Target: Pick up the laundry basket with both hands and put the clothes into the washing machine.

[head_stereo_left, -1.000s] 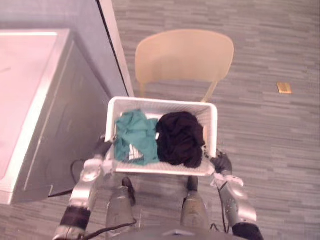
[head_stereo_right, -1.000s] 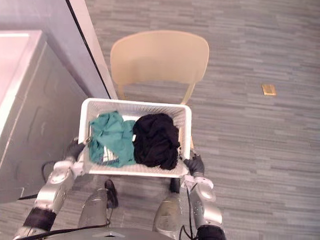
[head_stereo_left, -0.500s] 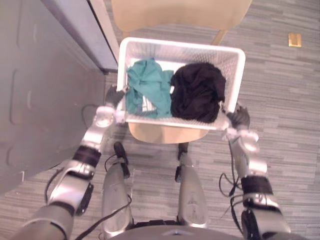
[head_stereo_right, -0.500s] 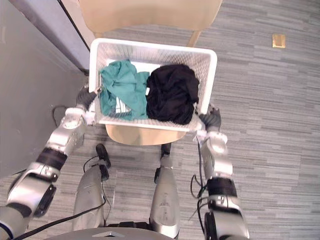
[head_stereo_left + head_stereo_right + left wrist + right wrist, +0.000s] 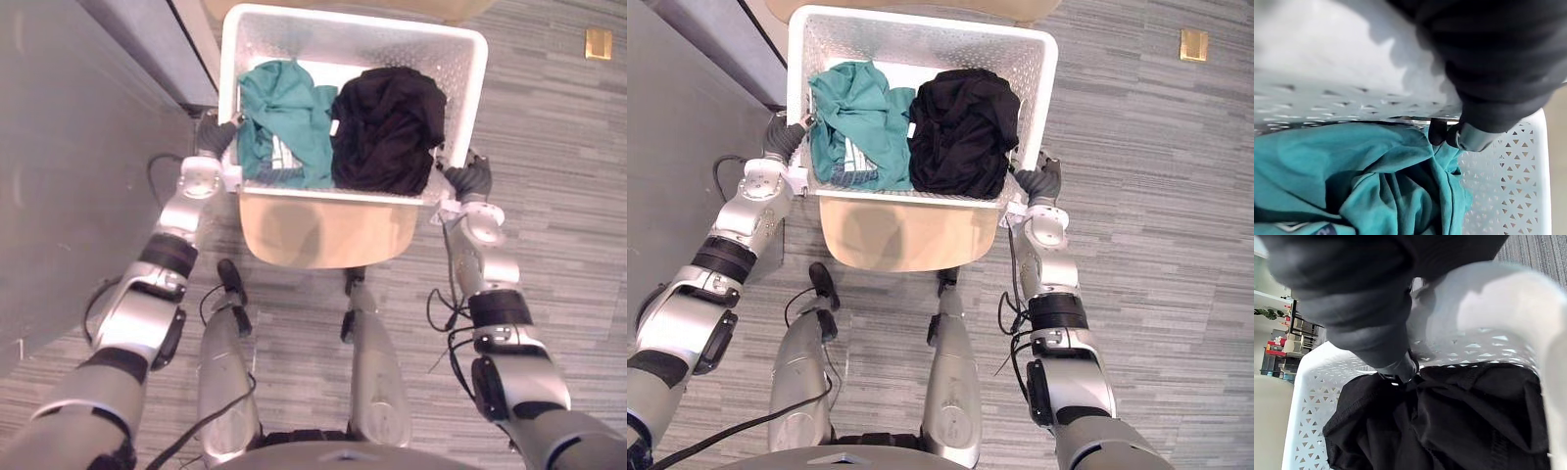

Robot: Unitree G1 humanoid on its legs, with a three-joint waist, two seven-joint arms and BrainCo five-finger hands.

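A white perforated laundry basket [image 5: 343, 195] hangs between my two hands over a tan chair seat [image 5: 323, 233]. Inside lie a teal garment [image 5: 284, 116] on the left and a black garment [image 5: 387, 125] on the right. My left hand [image 5: 216, 137] grips the basket's left side and my right hand [image 5: 473, 178] grips its right side. In the left wrist view a dark fingertip [image 5: 1449, 134] hooks over the rim above the teal cloth [image 5: 1352, 181]. In the right wrist view a fingertip [image 5: 1398, 369] curls over the rim beside the black cloth [image 5: 1449, 421].
The grey side of the washing machine [image 5: 69, 196] fills the left. A white wall edge [image 5: 191, 44] runs behind it near the basket's left corner. A small tan plate [image 5: 598, 42] lies on the grey plank floor at the far right.
The camera has tipped downward. The basket stays in both hands and now sits further out from me, uncovering more of the chair seat beneath its front edge.
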